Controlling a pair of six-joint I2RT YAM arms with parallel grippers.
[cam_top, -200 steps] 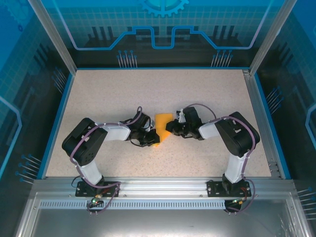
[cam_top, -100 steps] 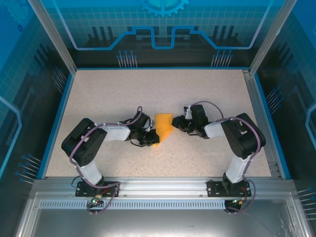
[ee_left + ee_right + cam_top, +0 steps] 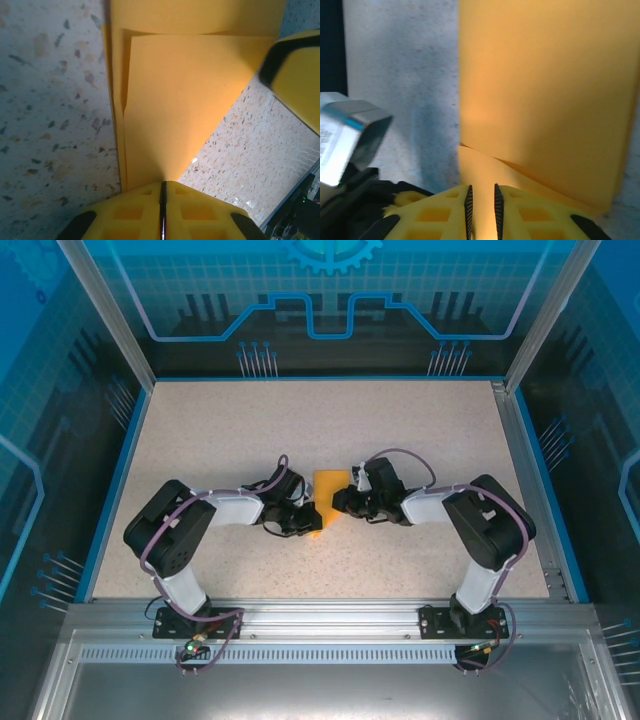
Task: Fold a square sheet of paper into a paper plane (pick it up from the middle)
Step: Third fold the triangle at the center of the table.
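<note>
The square sheet of paper (image 3: 328, 487), orange-yellow and partly folded into layers, lies flat on the table between my two arms. My left gripper (image 3: 305, 521) is shut, its fingertips resting over the sheet's narrow near end; in the left wrist view the paper (image 3: 190, 100) runs face-on under the closed jaws (image 3: 162, 183). My right gripper (image 3: 344, 502) sits at the sheet's right edge. Its jaws (image 3: 482, 188) stand slightly apart above a folded flap of the paper (image 3: 545, 90), gripping nothing. One of its yellow fingers (image 3: 300, 75) shows in the left wrist view.
The speckled table (image 3: 420, 430) is bordered by a blue rim and metal frame posts (image 3: 108, 315). Both arm bases are bolted to the rail (image 3: 320, 620) at the near edge.
The right gripper drew back to the right off the paper, then came back to its right edge. The left gripper and the sheet stayed where they were.
</note>
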